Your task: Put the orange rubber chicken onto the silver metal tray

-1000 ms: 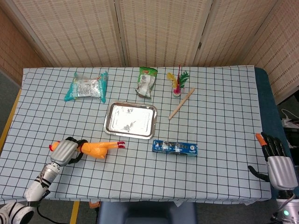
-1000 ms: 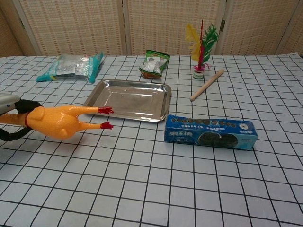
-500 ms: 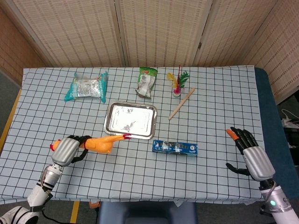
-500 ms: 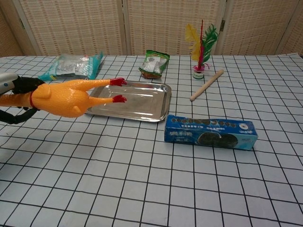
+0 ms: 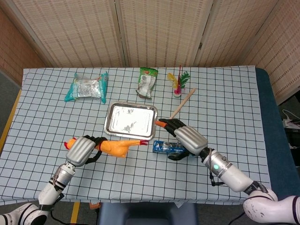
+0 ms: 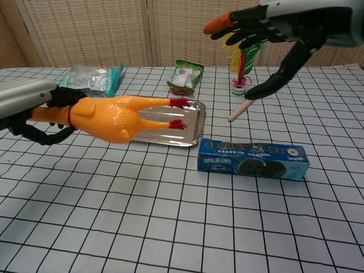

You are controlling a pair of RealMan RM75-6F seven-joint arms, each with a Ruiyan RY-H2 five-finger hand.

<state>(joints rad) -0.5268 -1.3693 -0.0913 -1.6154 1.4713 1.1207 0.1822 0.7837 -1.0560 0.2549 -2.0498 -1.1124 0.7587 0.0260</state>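
My left hand (image 5: 83,151) (image 6: 29,106) grips the orange rubber chicken (image 5: 118,146) (image 6: 116,115) by its neck and holds it in the air, red feet pointing right. In the chest view the feet hang in front of the silver metal tray (image 6: 126,134); from the head view the chicken lies just below the front edge of the tray (image 5: 131,118). My right hand (image 5: 182,137) (image 6: 278,35) hovers with its fingers spread and nothing in them, above the blue box and right of the tray.
A blue biscuit box (image 5: 164,147) (image 6: 253,158) lies right of the tray. Behind the tray are a silver-teal snack bag (image 5: 87,87), a green packet (image 5: 147,82), a feather shuttlecock (image 5: 178,84) and a wooden stick (image 5: 183,103).
My left hand has carried the chicken further right and higher. My right hand has swept in from the table's right edge to a spot over the blue box.
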